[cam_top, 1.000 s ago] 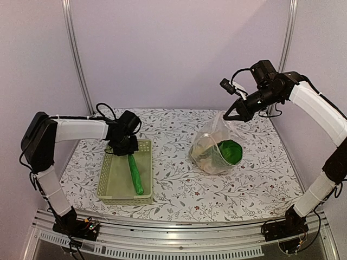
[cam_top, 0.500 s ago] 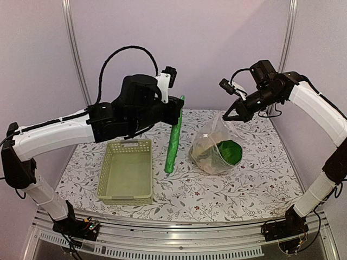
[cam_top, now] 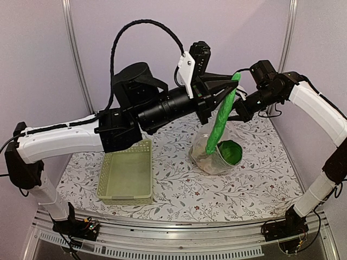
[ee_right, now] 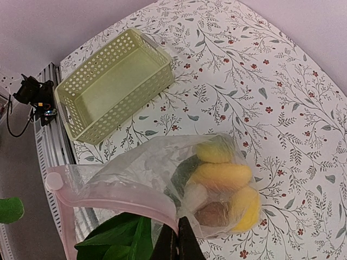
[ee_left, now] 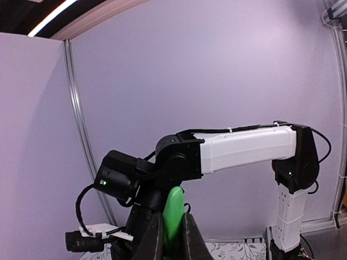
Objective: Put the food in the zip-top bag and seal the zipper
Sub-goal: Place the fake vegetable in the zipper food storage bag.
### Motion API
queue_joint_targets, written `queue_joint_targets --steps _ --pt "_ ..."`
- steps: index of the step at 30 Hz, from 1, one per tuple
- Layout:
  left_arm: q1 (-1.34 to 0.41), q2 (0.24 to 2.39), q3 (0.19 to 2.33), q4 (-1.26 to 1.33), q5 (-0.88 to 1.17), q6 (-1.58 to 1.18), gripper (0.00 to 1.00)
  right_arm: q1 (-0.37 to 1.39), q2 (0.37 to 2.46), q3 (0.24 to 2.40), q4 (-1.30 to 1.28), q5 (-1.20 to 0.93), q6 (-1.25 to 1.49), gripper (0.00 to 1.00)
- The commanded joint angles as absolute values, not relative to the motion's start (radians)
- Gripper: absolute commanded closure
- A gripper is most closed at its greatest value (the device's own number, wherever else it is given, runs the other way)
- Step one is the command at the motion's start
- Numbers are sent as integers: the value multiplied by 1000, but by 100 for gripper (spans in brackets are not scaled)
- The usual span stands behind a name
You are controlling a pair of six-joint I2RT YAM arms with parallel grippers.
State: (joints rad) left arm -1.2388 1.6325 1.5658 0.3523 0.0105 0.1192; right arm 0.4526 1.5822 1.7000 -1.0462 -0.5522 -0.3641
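The left gripper (ee_left: 172,238) has its fingers (ee_left: 154,242) pinching the long green cucumber (ee_left: 173,208) near its upper end; they show at the bottom centre of the left wrist view. In the top view, this gripper (cam_top: 222,95) sits high at centre right. The cucumber (cam_top: 219,122) hangs from it steeply. Its long axis tilts from an upper tip at the upper right down to a lower tip at the lower left, over the mouth of the zip-top bag (cam_top: 201,155). Whether that tip is inside the bag cannot be told.

The right gripper (ee_right: 176,244) has its fingers pressed together on the bag's top edge, at the zipper (ee_right: 108,196), a pinkish strip that curves left across the lower frame. The bag (ee_right: 146,162) hangs open and slumps on the table (ee_right: 260,70). Inside it lie three yellow pieces (ee_right: 219,176), a brown round piece (ee_right: 211,214) and dark green bok choy leaves (ee_right: 116,238).

At the upper left of the right wrist view, well apart from the bag, the pale green slotted basket (ee_right: 135,108) sits on the table with nothing in it.
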Motion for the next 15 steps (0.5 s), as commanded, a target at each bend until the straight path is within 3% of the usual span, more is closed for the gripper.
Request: queue_joint_targets --steps 1,9,15 --pt "-1247 1709 1641 452 204 252 100 460 1571 1688 -1042 -534 -376 100" --pt "-1219 1834 1744 442 298 422 100 461 1575 1692 -1045 -532 -377 100" --pt "-1153 1878 1683 522 351 469 100 462 1578 1696 -1048 -525 -378 100"
